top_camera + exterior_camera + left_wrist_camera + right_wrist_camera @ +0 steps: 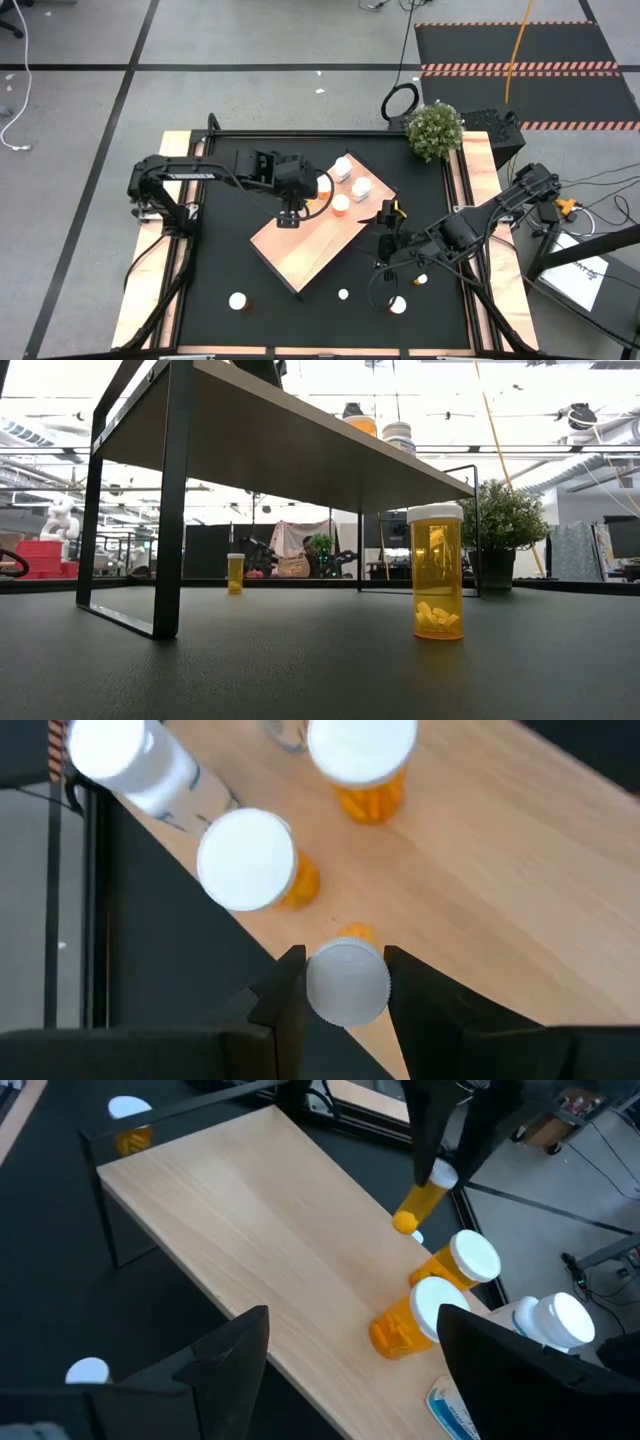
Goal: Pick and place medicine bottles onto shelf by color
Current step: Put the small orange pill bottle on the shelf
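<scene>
The pale wooden shelf (310,240) stands at an angle in the middle of the black mat. Two orange bottles (340,205) and two white bottles (361,187) stand on its far end. More bottles stand on the mat near the front edge (238,300) (398,305); the low view shows one orange bottle (437,572) close up. My left gripper (290,216) (345,958) is over the shelf, shut on an orange bottle (420,1205). My right gripper (385,222) (354,1316) is open beside the shelf's right edge, touching nothing. My left gripper holds the orange bottle by its white cap (347,982), pinched between the two fingers (290,982). The fingers come from above, pointing down. The bottle hangs tilted below them, and its bottom end (405,1223) is just above the shelf top.
A potted plant (435,130) stands at the mat's far right corner. A small yellow object (398,210) sits by my right gripper. The near half of the shelf top (250,1210) is bare wood. Wooden rails (140,300) border the mat.
</scene>
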`<state>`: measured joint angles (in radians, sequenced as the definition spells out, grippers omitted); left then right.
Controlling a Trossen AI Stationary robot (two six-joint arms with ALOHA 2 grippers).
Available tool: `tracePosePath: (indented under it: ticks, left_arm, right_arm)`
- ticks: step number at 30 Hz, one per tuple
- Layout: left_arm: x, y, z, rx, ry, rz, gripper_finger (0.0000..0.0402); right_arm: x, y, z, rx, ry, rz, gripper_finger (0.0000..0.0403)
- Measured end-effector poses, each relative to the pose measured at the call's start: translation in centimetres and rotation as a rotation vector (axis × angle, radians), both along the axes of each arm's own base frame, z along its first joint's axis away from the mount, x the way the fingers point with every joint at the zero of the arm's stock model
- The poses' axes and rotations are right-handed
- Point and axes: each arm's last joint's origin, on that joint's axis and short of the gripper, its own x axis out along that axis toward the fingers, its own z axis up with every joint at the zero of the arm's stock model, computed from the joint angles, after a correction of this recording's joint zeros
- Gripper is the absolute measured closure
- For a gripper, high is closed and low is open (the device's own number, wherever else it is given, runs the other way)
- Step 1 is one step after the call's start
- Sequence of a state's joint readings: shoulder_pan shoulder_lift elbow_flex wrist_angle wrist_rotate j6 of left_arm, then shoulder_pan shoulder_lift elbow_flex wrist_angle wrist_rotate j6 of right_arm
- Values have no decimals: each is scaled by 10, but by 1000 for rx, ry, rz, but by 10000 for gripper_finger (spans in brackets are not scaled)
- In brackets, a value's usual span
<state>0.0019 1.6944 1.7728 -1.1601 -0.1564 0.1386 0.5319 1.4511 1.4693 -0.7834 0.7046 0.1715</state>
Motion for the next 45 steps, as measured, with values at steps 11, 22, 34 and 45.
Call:
tracePosePath:
  ticks: [11,22,34,45]
  left_arm:
    - [1,12,-3,-81,19,-67,275]
    - [2,11,-25,-75,77,-93,274]
    - [5,12,-26,-59,46,-102,266]
    - [5,14,-25,-6,51,-72,199]
  right_arm:
    - [-1,2,0,0,0,7,117]
    - [-1,2,0,0,0,7,117]
    - [-1,2,0,0,0,7,117]
    - [-1,2,0,0,0,7,117]
